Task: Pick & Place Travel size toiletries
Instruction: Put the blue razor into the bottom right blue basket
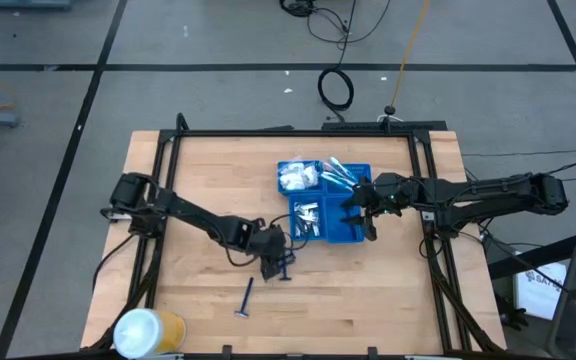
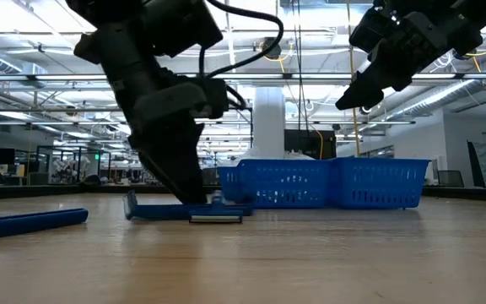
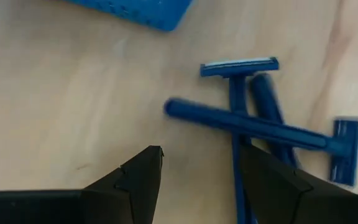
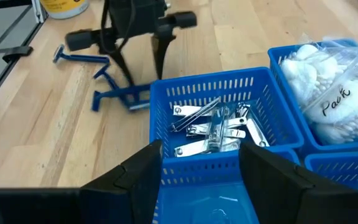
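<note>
Crossed blue razors (image 3: pixel 247 121) lie under the left pincer (image 3: pixel 219 168), released. Straddle one handle only, then clench. Right pincer (image 4: pixel 201 165) hangs released over the blue tray (image 4: pixel 204 158).

Looks like a large open lab or industrial workspace: exposed ceiling trusses (image 2: pixel 251 80) with strip lighting, glass-walled bays behind, grey floor marked with dark tape lines (image 1: pixel 88 100), loose cables (image 1: pixel 335 88), a framed wooden worktop (image 1: pixel 198 180).

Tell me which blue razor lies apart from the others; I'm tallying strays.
The lone razor toward the table's front, near the white-and-yellow roll. The other razors lie crossed in a pile beside the blue tray, under the left end effector.
</note>
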You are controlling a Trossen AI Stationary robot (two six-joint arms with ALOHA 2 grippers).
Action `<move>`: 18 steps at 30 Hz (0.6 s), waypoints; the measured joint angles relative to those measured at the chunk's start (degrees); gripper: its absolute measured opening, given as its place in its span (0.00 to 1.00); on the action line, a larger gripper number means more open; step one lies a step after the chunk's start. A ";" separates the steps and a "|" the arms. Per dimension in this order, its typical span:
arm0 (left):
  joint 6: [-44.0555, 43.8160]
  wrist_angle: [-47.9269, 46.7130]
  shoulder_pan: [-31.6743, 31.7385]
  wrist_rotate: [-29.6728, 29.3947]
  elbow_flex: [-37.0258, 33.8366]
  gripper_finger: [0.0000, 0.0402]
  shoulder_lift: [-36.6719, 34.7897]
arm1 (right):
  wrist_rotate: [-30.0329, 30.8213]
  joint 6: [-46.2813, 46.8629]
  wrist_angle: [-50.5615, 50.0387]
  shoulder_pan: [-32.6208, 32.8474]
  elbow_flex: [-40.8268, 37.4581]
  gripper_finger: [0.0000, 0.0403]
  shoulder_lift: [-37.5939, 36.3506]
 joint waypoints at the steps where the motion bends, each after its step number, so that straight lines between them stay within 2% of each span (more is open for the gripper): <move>1: -1.13 0.36 -0.24 0.71 0.13 0.52 0.66 | 0.00 0.02 0.00 0.00 0.00 0.50 0.00; 5: -4.59 0.60 -0.86 1.22 0.13 0.52 2.09 | 0.00 0.20 0.00 0.00 0.00 0.50 0.00; 11: -4.47 -1.17 -1.21 0.59 0.09 0.52 1.74 | 0.00 0.44 0.00 0.00 0.00 0.49 0.00; 14: -3.68 -1.89 -0.80 0.67 -0.08 0.52 -0.33 | 0.01 0.42 -0.01 0.00 0.00 0.49 0.00; 18: -2.24 -3.63 -0.38 -2.11 -0.62 0.52 -4.69 | 0.01 0.33 0.00 0.00 0.00 0.49 0.00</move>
